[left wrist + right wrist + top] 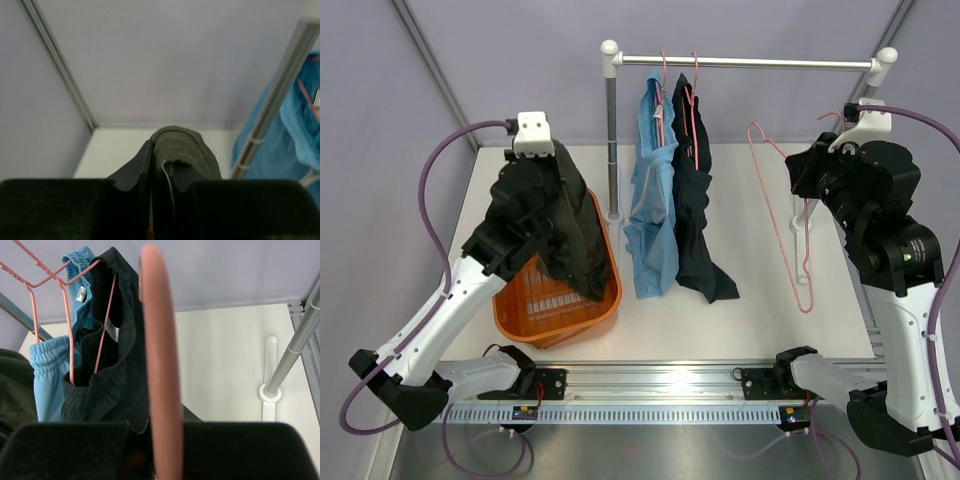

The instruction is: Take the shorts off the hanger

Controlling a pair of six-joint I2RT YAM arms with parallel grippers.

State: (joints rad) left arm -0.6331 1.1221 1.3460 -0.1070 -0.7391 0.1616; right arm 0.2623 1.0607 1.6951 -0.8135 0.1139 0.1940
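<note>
My left gripper [555, 165] is shut on the dark olive green shorts [575, 235], which hang from it over the orange basket [520, 312]. In the left wrist view the olive cloth [182, 145] is bunched between the fingers of that gripper [160, 170]. The light blue shorts [653, 200] and the dark navy shorts [695, 210] hang side by side on pink hangers from the rail [750, 62]. My right gripper [810, 165] is shut on an empty pink hanger [785, 230], held right of the navy pair. In the right wrist view the hanger [160, 365] rises from the gripper [155, 440], with the navy [120, 375] and blue [50, 370] shorts behind it.
The rack's left pole [611, 130] stands just behind the basket and also shows in the left wrist view [272, 100]. Its right pole and white foot [270, 390] stand near my right arm. Purple walls close in the back and sides. A metal rail [660, 385] runs along the near edge.
</note>
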